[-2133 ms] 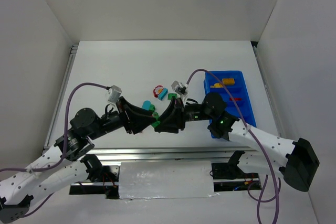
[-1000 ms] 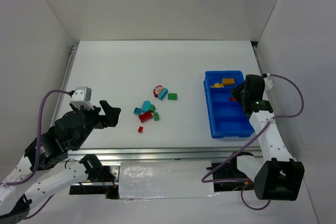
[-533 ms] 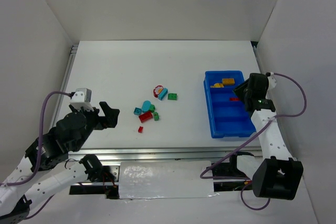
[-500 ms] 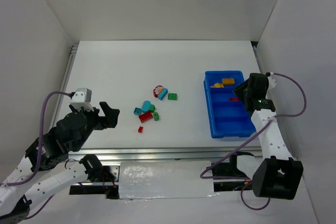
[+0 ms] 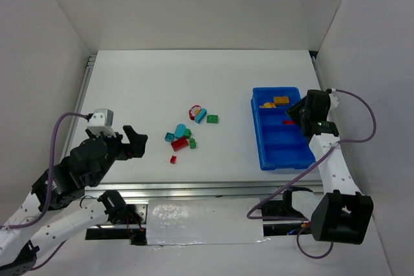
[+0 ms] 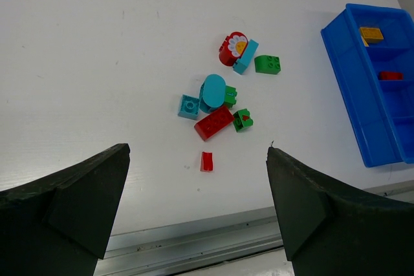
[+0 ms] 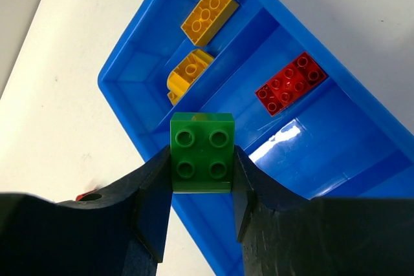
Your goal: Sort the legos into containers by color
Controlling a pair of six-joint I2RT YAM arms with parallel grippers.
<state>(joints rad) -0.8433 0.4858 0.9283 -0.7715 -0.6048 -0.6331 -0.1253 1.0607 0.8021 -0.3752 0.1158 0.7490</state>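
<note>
Now: small green square four-stud plastic brick [image 7: 202, 152] pinched between fingers of right gripper [image 7: 202, 167], jaws closed to brick width. Brick held over bright blue rectangular plastic tray [image 7: 129, 63], by right edge of white desk [image 5: 194, 75]. Two yellow pieces [image 7: 208, 12] in far compartment, red brick [image 7: 291, 83] in next. Other loose legos [image 6: 217, 105], red, green and cyan, clustered mid-desk toward near edge. Near left corner, left gripper [image 6: 197, 159] hovers spread wide, empty.
</note>
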